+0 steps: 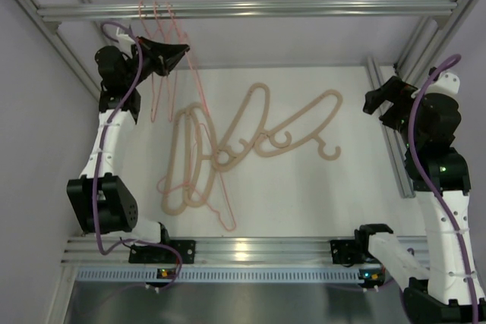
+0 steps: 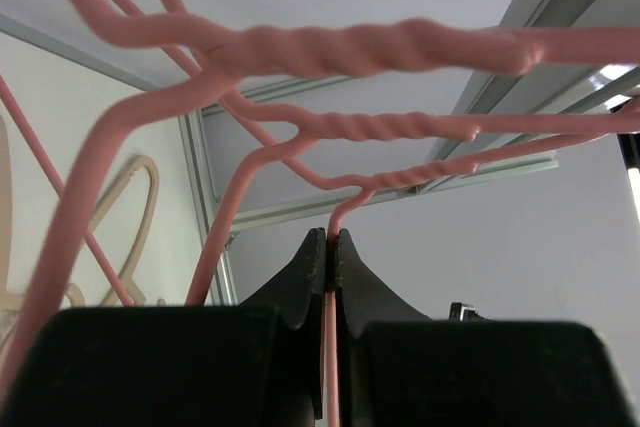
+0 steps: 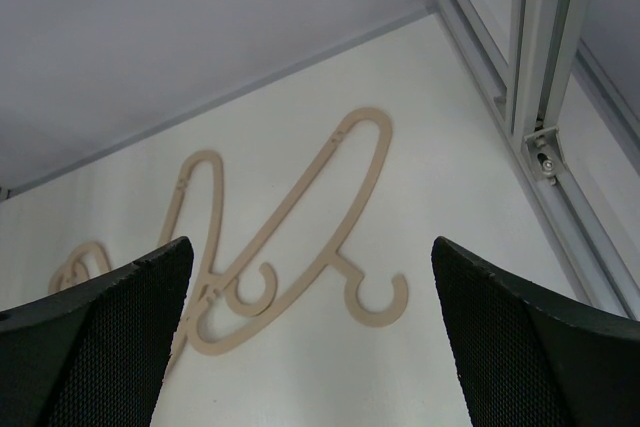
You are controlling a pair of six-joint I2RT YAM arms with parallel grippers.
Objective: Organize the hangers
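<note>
The white tabletop (image 1: 319, 202) carries most of the work, and the metal rail (image 1: 304, 9) crosses high above its far edge. The thick beige hangers (image 3: 368, 117) lie flat in an overlapping heap mid-tabletop; they look rigid, smooth and fairly light, and because their hooks and loops interlock, expect one to drag its neighbours. You'd do best to take one by a free outer arm or at the neck just below the hook, where nothing crosses it. The thin pink hangers (image 2: 380, 47) hang by their hooks at the left end of the rail, with another pink hanger (image 1: 226, 218) lying among the beige ones. They look springy and very light, likely to swing and twist, so grip close under the twisted neck. Your left gripper (image 2: 330, 247) is clamped on the wire of the farthest hanging pink one, just below its twist. Your right gripper (image 3: 310, 247) stands wide apart and empty, hovering above the right-hand beige hangers.
</note>
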